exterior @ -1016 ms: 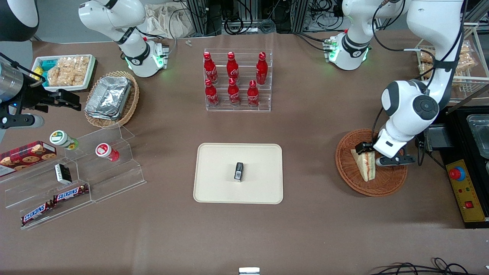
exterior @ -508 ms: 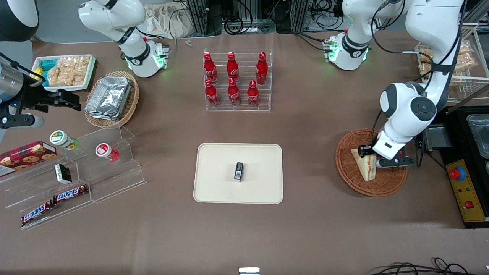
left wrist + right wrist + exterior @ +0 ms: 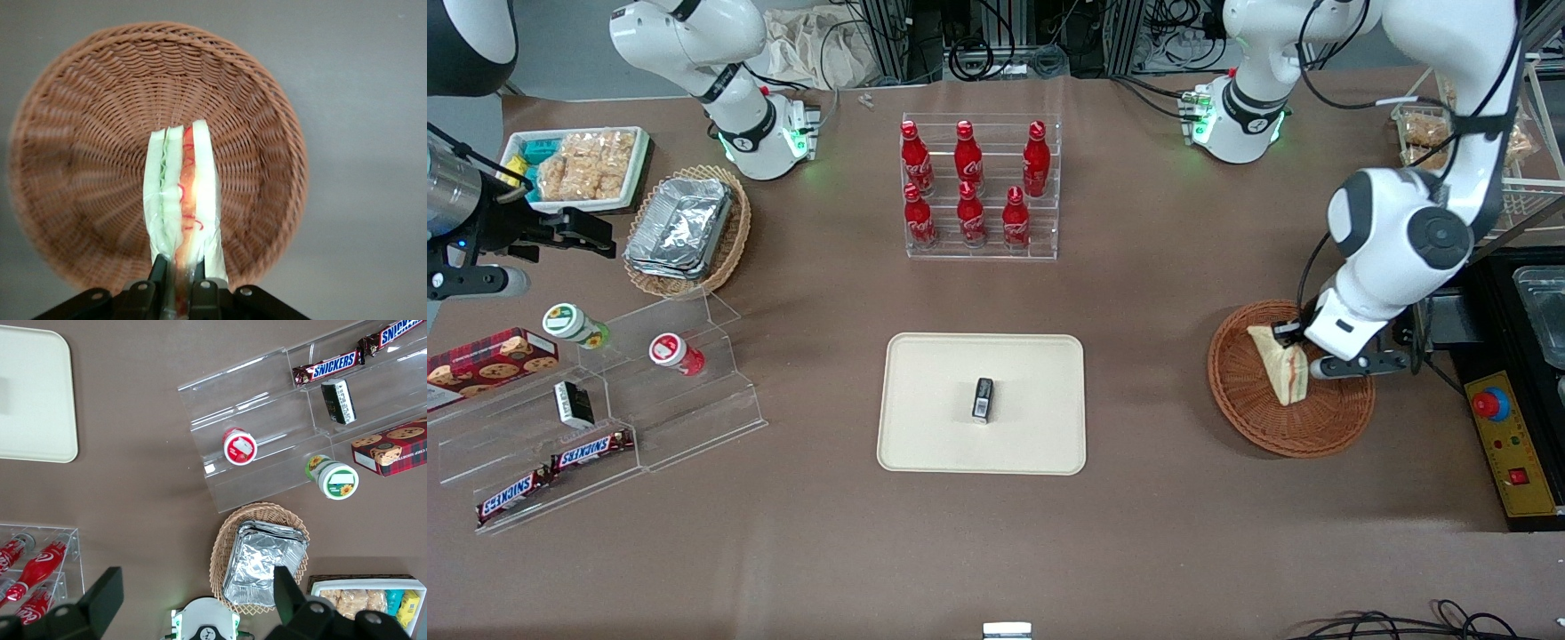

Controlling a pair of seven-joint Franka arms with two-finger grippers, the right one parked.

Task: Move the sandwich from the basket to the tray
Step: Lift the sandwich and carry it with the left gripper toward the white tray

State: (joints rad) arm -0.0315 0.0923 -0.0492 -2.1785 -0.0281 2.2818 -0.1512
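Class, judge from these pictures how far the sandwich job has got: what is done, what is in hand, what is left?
Done: the tool is shut on the sandwich, which hangs edge-down, apparently just clear of the basket. In hand: lifting it out. Left: carry it to the tray, set it beside the small dark packet, and release.

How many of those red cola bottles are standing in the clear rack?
6. They stand in the clear rack in two rows of three: a higher row farther from the front camera and a lower row nearer it. None looks hidden. The gripper holds the sandwich above the basket.
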